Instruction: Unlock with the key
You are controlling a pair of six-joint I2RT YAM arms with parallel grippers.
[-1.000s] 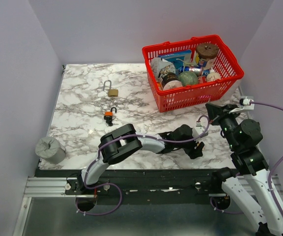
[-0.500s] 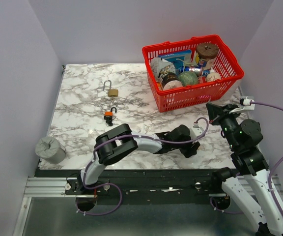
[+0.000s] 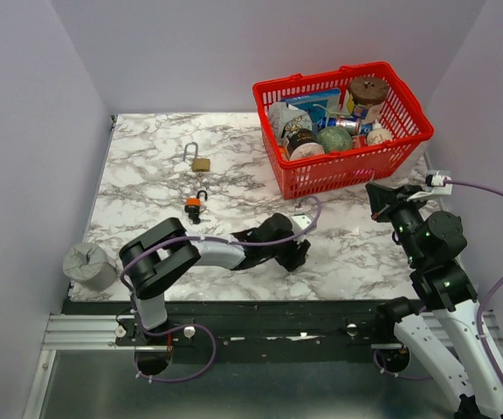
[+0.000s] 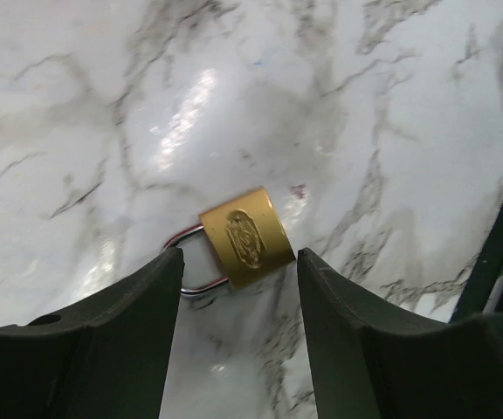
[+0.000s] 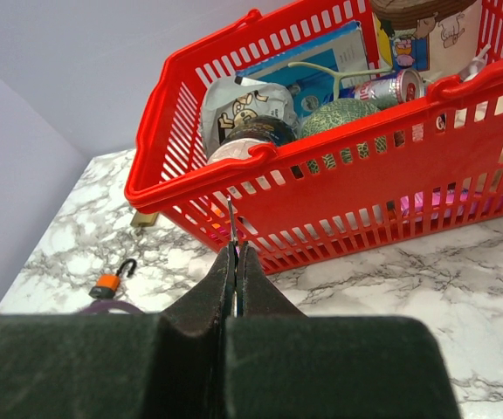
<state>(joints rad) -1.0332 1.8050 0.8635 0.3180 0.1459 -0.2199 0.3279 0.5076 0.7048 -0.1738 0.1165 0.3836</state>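
Observation:
A brass padlock (image 4: pixel 247 237) is held just over the marble with its shackle pointing left, between the part-open fingers of my left gripper (image 4: pixel 240 257). Its body sits between the two fingertips. In the top view my left gripper (image 3: pixel 293 251) is low over the table's near middle and hides this padlock. My right gripper (image 5: pixel 236 251) is shut on a thin metal key (image 5: pixel 231 218) whose blade sticks out past the fingertips. It hovers at the right (image 3: pixel 375 194), in front of the basket.
A red basket (image 3: pixel 339 175) full of groceries stands at the back right. A second brass padlock (image 3: pixel 201 163) with a raised shackle and a small orange padlock (image 3: pixel 194 206) lie left of centre. A grey roll (image 3: pixel 90 264) sits at the near left corner.
My left arm has swung left along the near part of the table, from right of centre to the middle. The right arm has not moved.

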